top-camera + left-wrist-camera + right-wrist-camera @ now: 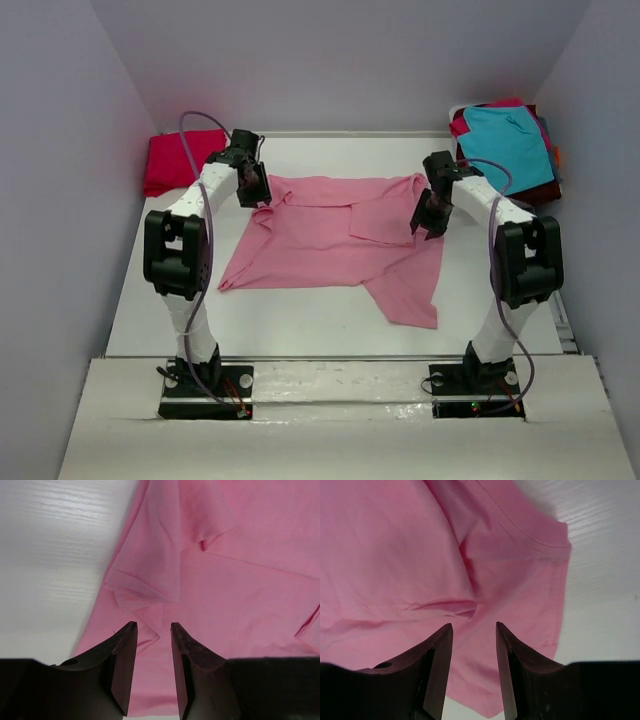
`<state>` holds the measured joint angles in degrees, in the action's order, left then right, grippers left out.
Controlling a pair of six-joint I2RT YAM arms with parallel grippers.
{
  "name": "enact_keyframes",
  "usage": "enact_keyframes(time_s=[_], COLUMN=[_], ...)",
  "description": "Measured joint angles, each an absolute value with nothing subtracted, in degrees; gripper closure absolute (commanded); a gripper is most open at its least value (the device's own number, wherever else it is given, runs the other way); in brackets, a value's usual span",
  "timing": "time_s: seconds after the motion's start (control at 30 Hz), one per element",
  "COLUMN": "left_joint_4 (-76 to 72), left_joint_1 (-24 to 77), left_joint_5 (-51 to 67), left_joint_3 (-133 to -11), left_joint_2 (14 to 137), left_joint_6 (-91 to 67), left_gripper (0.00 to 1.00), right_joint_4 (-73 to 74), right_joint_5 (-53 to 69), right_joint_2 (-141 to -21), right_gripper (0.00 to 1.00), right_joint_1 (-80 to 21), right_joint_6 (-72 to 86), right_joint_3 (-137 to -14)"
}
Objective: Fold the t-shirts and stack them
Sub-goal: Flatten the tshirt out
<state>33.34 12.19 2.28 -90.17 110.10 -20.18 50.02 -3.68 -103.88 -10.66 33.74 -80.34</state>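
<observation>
A pink t-shirt (340, 240) lies crumpled and partly folded on the white table, one part trailing toward the front right. My left gripper (259, 196) hovers over the shirt's far left corner, open and empty; in the left wrist view the jaws (152, 626) stand apart above pink cloth (225, 580) near a folded sleeve. My right gripper (428, 226) is over the shirt's right side, open and empty; in the right wrist view it (473, 626) hangs above the cloth (395, 555) near a hemmed edge.
A folded red shirt (172, 160) lies at the far left corner. A pile of shirts with a teal one on top (510, 145) sits at the far right corner. Walls close in on both sides. Bare table (300, 320) shows in front.
</observation>
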Motion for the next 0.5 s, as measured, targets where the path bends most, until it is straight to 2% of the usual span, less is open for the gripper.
enact_keyframes(time_s=[0.5], left_joint_4=[34.6], left_joint_1=[12.8], left_joint_5=[1.7], left_joint_3=[-92.0], left_joint_2=[112.6], left_joint_6=[-19.9], left_gripper=[0.56], right_joint_4=[44.9], right_joint_5=[2.3], right_joint_2=[-108.3], right_gripper=[0.55], right_joint_1=[-11.0], right_joint_6=[34.3], right_joint_3=[-76.2])
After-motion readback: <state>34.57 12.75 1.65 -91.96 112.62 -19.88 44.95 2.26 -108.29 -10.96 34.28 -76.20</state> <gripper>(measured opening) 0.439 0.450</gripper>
